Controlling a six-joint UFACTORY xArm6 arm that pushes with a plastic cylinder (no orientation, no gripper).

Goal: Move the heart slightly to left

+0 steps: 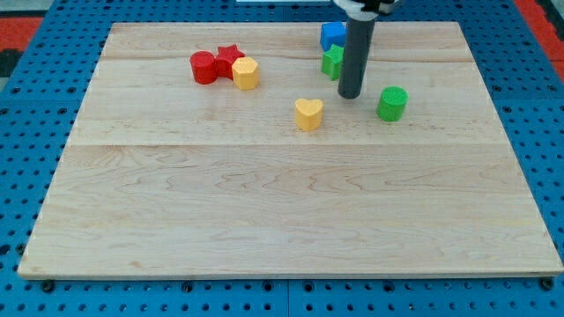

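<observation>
A yellow heart [308, 114] lies on the wooden board [282, 202], a little above the middle. My tip [351, 95] rests on the board up and to the right of the heart, a short gap away and not touching it. The rod rises from there to the view's top edge and partly hides a green block [331, 62] just to its left.
A green cylinder [392, 103] stands right of my tip. A blue block [332, 34] sits above the green block. At the upper left a red cylinder [204, 67], a red star [229, 58] and a yellow hexagon [246, 73] cluster together.
</observation>
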